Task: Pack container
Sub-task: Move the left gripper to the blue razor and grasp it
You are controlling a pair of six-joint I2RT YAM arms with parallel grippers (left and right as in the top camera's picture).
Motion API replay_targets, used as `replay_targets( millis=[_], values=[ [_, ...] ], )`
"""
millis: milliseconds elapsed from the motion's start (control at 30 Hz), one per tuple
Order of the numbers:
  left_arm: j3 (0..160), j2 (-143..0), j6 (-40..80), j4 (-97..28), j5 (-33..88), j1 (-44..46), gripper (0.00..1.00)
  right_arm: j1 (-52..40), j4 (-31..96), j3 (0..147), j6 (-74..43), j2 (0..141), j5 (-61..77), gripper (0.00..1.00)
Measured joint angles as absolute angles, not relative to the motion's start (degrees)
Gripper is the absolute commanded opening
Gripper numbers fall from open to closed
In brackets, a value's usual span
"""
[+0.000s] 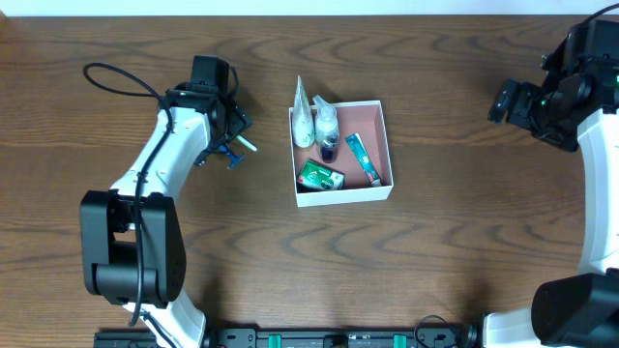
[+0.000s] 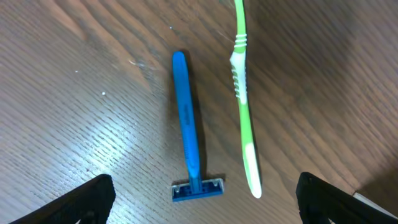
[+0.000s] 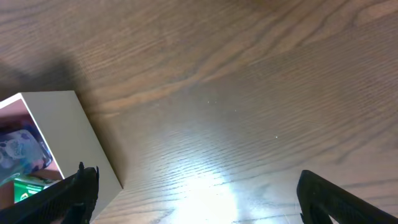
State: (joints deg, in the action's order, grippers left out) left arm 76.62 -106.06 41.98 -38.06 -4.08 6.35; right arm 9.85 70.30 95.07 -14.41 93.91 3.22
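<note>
We note bright, even light from above, a glare patch on the table (image 3: 205,186) in the right wrist view, and a sharp overhead view.

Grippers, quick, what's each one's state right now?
Left gripper: open, empty, above the blue plastic razor and green plastic toothbrush.
Right gripper: open, holding nothing.

Box: one (image 1: 344,194), white with a pink floor.
Tubes: two, both in the box; one white tube (image 1: 302,118), one small green tube (image 1: 363,159).
Bottle: one (image 1: 328,130), in the box.
Packet: one (image 1: 320,175), green, in the box.
Razor: one (image 2: 186,118), blue, on the table (image 1: 464,242).
Toothbrush: one (image 2: 244,93), green, beside the razor.
Toiletries in all: six; four in the box, two outside it.
Arms: two; left arm (image 1: 160,164), right arm (image 1: 600,145).
Grippers: two; left gripper (image 2: 205,208), right gripper (image 3: 199,199).
Table: one.
</note>
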Motion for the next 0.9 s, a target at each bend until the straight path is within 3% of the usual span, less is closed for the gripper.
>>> replay_targets(
  millis=[900],
  values=[
    [76.6,-112.3,41.5,-39.7,1.1,2.7,0.93,9.8,70.3,95.1,-14.4,93.9,3.2,0.99]
  ],
)
